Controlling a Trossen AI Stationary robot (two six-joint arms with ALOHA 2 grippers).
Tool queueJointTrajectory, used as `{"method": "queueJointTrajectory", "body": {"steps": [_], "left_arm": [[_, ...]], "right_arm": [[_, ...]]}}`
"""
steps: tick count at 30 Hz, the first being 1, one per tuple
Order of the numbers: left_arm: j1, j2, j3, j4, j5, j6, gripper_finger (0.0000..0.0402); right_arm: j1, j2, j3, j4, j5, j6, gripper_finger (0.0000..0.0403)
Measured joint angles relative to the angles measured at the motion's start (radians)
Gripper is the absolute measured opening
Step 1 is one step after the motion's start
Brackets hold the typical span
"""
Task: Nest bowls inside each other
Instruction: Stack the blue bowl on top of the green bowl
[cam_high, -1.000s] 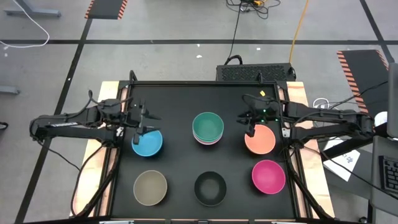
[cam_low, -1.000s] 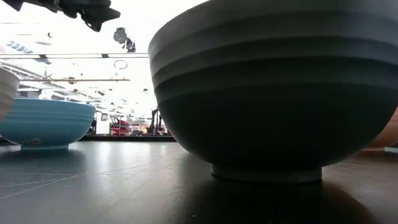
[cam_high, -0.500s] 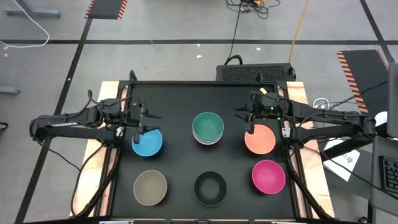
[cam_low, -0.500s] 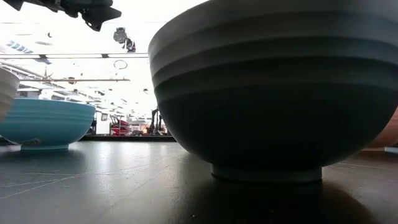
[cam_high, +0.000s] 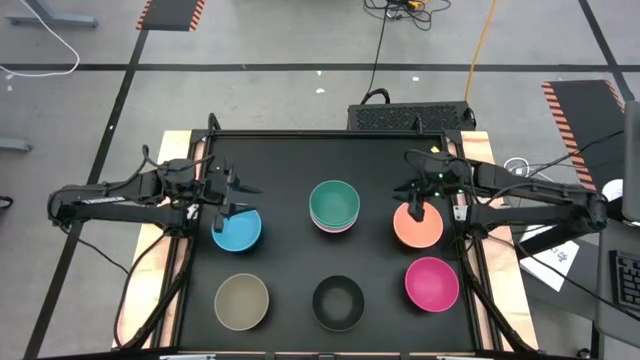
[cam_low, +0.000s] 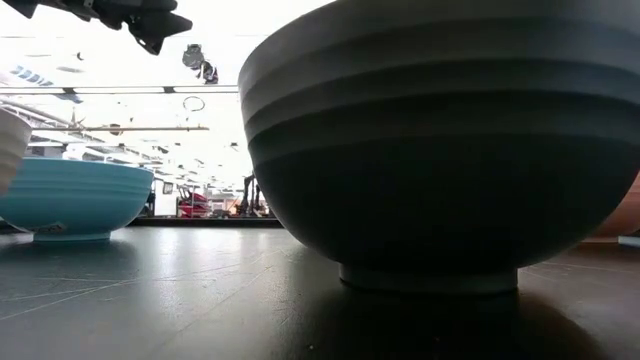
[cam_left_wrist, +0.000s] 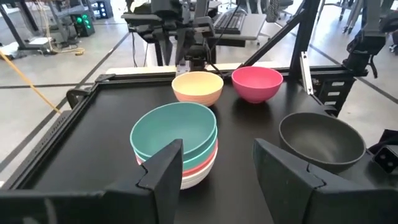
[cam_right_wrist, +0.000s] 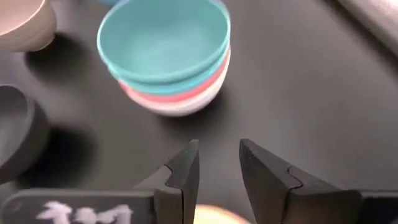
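A stack of nested bowls (cam_high: 334, 206) stands mid-table, turquoise on top, with pink and white rims showing below it (cam_right_wrist: 168, 93). Single bowls rest on their bases: blue (cam_high: 237, 230), orange (cam_high: 418, 225), tan (cam_high: 241, 301), black (cam_high: 337, 302) and magenta (cam_high: 431, 284). My left gripper (cam_high: 228, 203) hangs open above the blue bowl's far rim, also seen in the low view (cam_low: 150, 20). My right gripper (cam_high: 414, 207) is open with a narrow gap (cam_right_wrist: 217, 163) above the orange bowl's far-left rim (cam_right_wrist: 214, 216).
The black tabletop has a raised frame (cam_high: 330, 134) around it. Bare table lies between the stack and the near row of bowls. In the low view the black bowl (cam_low: 440, 150) fills most of the picture, with the blue bowl (cam_low: 70, 200) to its left.
My right gripper has shifted a little toward the table's right edge and now stands over the orange bowl's far-left rim. The bowls have not moved.
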Motion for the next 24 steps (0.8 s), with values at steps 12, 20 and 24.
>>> {"method": "queueJointTrajectory", "body": {"steps": [12, 20, 24], "left_arm": [[0.000, 0.000, 0.000, 0.016, 0.000, 0.004, 0.0198], [0.000, 0.000, 0.000, 0.003, 0.000, 0.000, 0.0198], [0.000, 0.000, 0.000, -0.001, 0.001, -0.001, 0.0198]], "right_arm": [[-0.081, 0.006, 0.001, -0.238, -0.070, 0.157, 0.0145], [-0.128, 0.010, 0.001, -0.323, -0.105, 0.205, 0.0207], [-0.148, 0.016, 0.001, -0.404, -0.118, 0.220, 0.0219]]}}
